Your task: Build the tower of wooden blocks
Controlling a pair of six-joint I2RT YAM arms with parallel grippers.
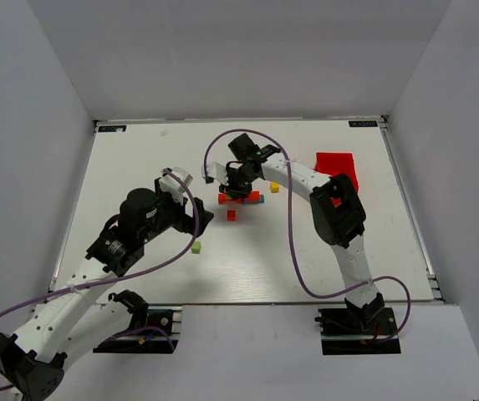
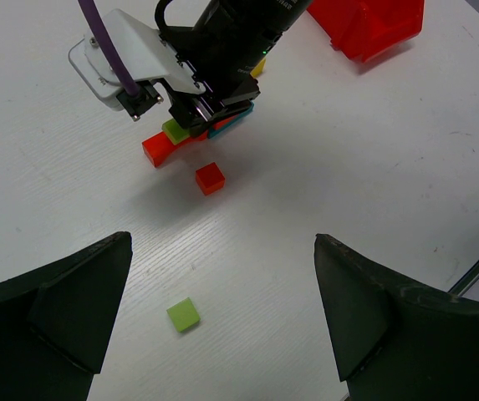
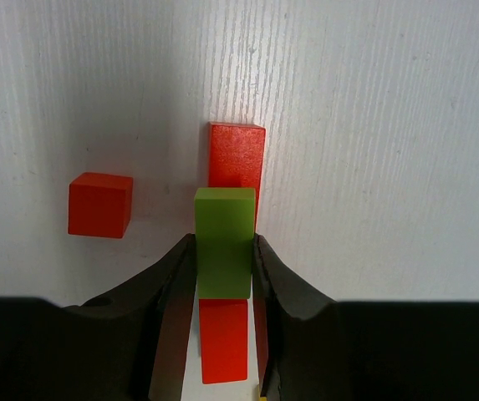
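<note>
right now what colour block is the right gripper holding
Lime-green block, clearest in the right wrist view.

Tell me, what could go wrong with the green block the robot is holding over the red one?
The green block in the right gripper looks shifted a little to one side of the red bar, so it might land crooked or slip off. The gripper's fingers sit close to that bar, so opening or lifting could nudge it. The loose red cube lies nearby and might get bumped.
</note>
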